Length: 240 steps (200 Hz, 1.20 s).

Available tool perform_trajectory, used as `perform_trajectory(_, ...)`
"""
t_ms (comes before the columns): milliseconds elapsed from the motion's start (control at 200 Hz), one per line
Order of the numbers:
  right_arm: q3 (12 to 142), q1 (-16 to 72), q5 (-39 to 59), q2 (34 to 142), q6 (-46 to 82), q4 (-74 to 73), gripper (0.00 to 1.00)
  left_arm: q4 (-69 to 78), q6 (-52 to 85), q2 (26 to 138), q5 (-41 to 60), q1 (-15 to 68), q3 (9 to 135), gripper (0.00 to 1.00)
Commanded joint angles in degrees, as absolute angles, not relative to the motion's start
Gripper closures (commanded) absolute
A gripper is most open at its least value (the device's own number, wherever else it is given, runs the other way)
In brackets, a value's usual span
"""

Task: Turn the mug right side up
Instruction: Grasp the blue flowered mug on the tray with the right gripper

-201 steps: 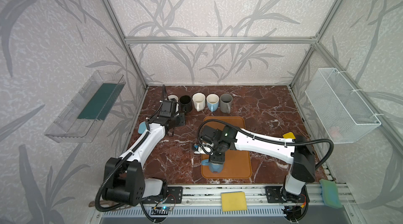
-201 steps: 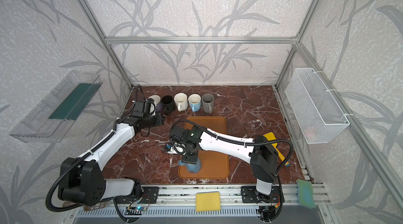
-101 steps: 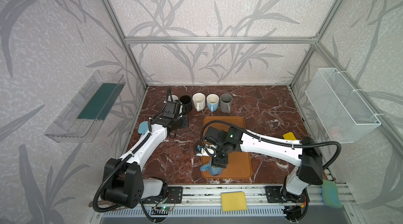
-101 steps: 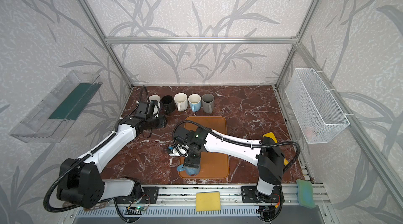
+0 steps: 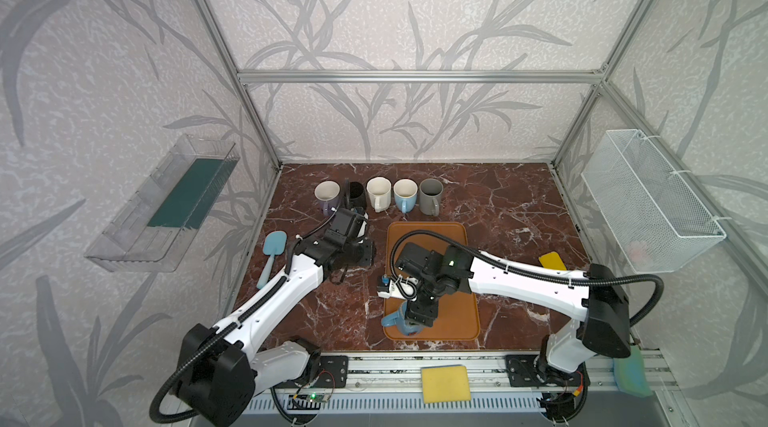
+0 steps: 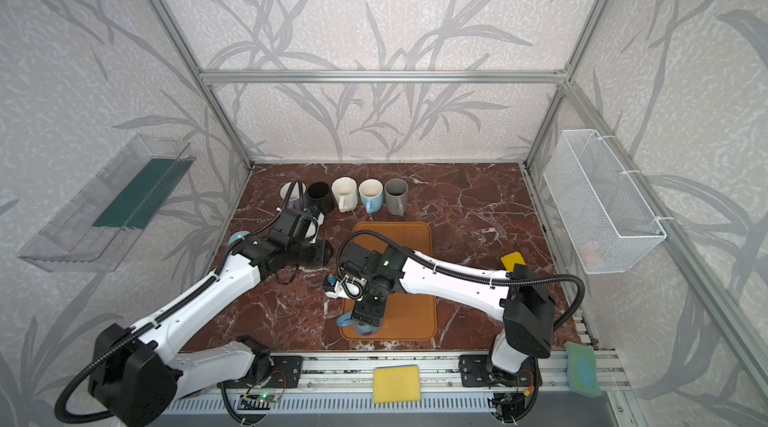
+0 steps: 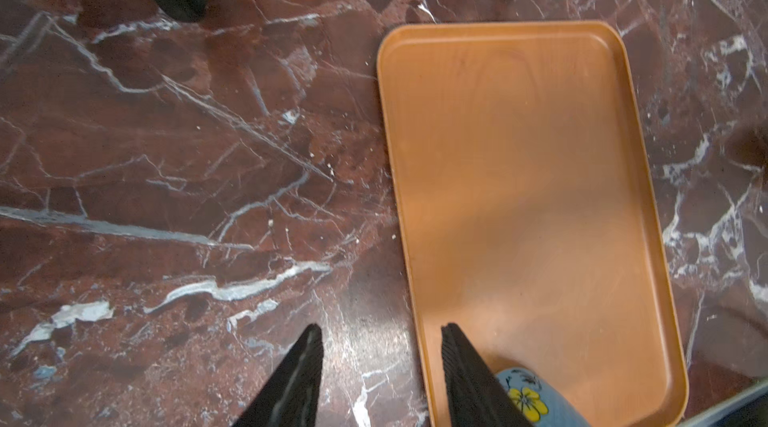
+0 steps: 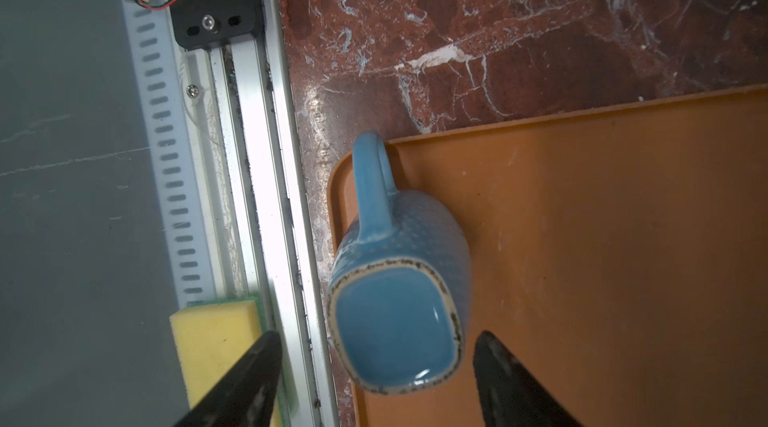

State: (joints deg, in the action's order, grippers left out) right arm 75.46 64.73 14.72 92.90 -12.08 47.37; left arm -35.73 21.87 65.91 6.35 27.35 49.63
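1. The right claw [image 8: 376,335] has its jaws spread wide, pinching nothing; the blue mug [image 8: 399,279] sits between its fingers, untouched, base facing the claw, on a corner of the orange tray [image 8: 582,238].
2. The left claw [image 7: 382,327] has its jaws apart and empty; the tray's edge lies under one finger.

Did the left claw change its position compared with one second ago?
Yes. The left claw has pulled away from the purple mug in the back row, toward the front and nearer to the orange tray.
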Motion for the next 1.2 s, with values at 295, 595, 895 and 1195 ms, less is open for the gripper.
perform_trajectory(295,70.8,64.2,18.7,91.3,-6.7,40.1,0.22,-50.6,28.4,55.2,4.6,33.1,45.3,0.51)
perform_trajectory(595,69.1,64.2,10.4,91.2,-6.1,38.1,0.16,-50.5,29.3,54.3,3.4,33.5,45.0,0.51)
perform_trajectory(895,69.3,64.5,13.2,93.5,-6.6,38.2,0.16,-49.6,28.7,55.5,3.7,33.5,45.8,0.51)
perform_trajectory(1195,70.3,64.4,12.3,95.7,-6.3,39.2,0.18,-47.8,28.3,57.1,3.8,33.6,46.0,0.51)
